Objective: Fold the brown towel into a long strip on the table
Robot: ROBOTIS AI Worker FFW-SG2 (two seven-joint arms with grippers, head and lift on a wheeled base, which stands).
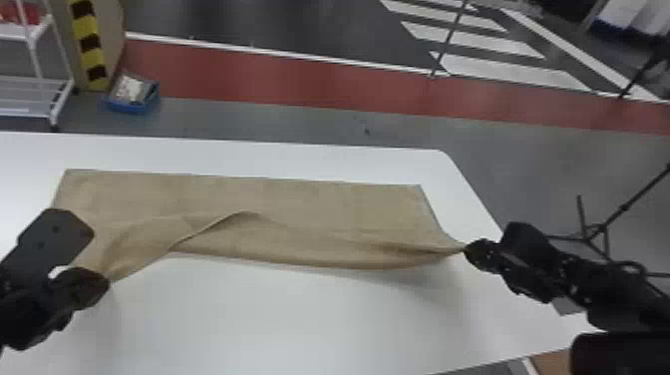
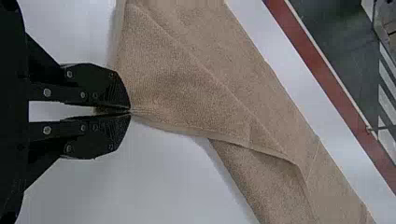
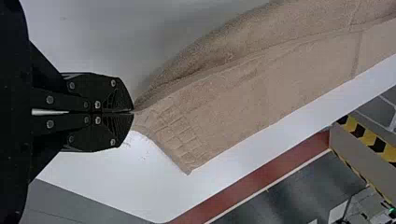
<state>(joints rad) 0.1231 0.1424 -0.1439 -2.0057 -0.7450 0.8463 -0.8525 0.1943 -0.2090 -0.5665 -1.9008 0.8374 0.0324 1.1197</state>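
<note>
Left gripper: is holding its fingers narrow, pinching the brown towel by the near left end, at the lower left of the frame.
Right gripper: is pressing its fingers together on the towel's near right end, right of centre in the frame.
Direction from pincers: towel is spreading up and rightward from the left one, up and leftward from the right one.
Long axis: is running left to right across the middle of the frame, roughly along the table's far edge.
Near side: is bunching toward both grips, with a turned-over flap peaking left of centre.
Nearer arm: both are holding an end; the left one is sitting nearer the flap's peak.
Coming move: is probably calling for both grips going together toward the far edge, across the long axis; uneven pull could be skewing the strip.
Blue bin: is standing on the floor at the upper left, holding whitish things.
White rack: is carrying red items in the upper left corner.
</note>
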